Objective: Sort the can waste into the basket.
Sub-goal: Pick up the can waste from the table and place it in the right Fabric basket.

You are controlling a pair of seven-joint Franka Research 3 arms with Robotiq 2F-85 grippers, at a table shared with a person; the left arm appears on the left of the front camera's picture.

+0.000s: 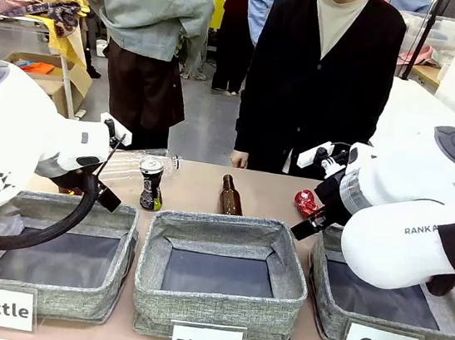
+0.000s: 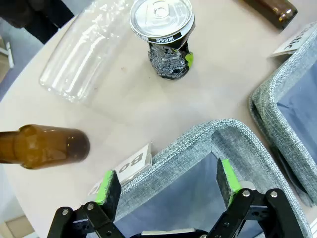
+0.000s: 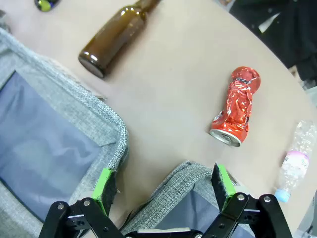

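A: Where are the cans now?

B: The red can (image 3: 237,113) lies on its side on the bench (image 1: 266,194), near the far edge, just behind the far left corner of the Can basket (image 1: 327,317). The black can (image 2: 166,42) stands upright more to the left, behind the far right corner of the Bottle basket (image 1: 77,289). Neither is in the basket yet.

A: And the end effectors?

B: The right end effector (image 3: 163,184) hangs over that corner of the Can basket, jaws wide apart, nothing between them. The left end effector (image 2: 167,183) is also wide open and empty, above the corner of the Bottle basket.

A: How will the cans handle?

B: I judge both are empty, so very light. The thin metal is smooth, a little slippery, and it dents easily. The red one is crushed and uneven, so it will probably not roll much. I would take it across the narrow middle of the body. The black one looks wrinkled low on the body. I would hold it just under the silver top, gently, because it can tip if one pad touches first.
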